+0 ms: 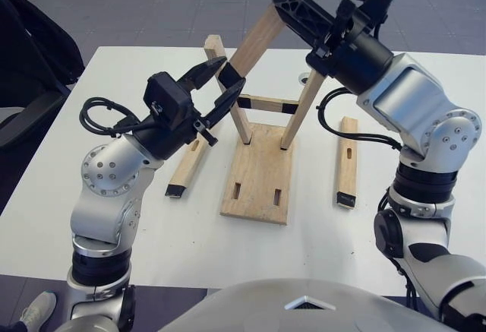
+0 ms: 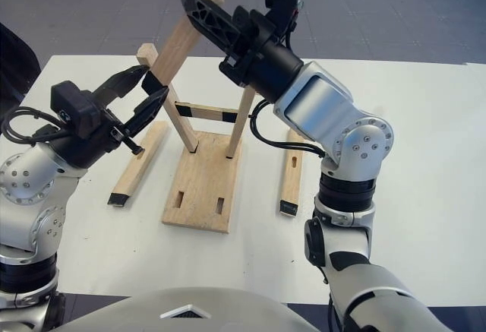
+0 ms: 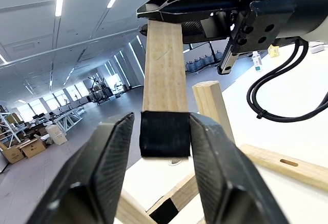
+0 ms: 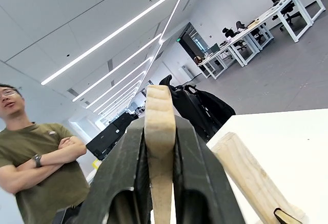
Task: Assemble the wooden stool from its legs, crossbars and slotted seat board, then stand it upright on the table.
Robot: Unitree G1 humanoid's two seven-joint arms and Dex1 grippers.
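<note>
My left claw (image 3: pixel 163 124) is open. Its fingers (image 3: pixel 110 167) stand on either side of the black-taped lower end (image 3: pixel 165 134) of a slanted bar (image 1: pixel 258 36), close on both sides. I cannot tell whether either finger touches it.

My right claw (image 1: pixel 285 4) is clamped on that bar's upper end and holds it high above the far side of the table (image 1: pixel 129 66). From there the bar slopes down toward my left claw.

Just beside the taped end, a leg (image 1: pixel 239 119) stands in the seat board (image 1: pixel 258 176). A second leg (image 1: pixel 298 119) stands to its right. A crossbar (image 1: pixel 266 104) with black ends joins the two. The board lies flat in the middle of the table, and I see two open slots (image 1: pixel 237 190) along its near edge.

A loose slotted piece (image 1: pixel 188 166) lies left of the board, partly under my left arm. Another (image 1: pixel 348 161) lies to the right, apart from the board. Both have a black near end.
</note>
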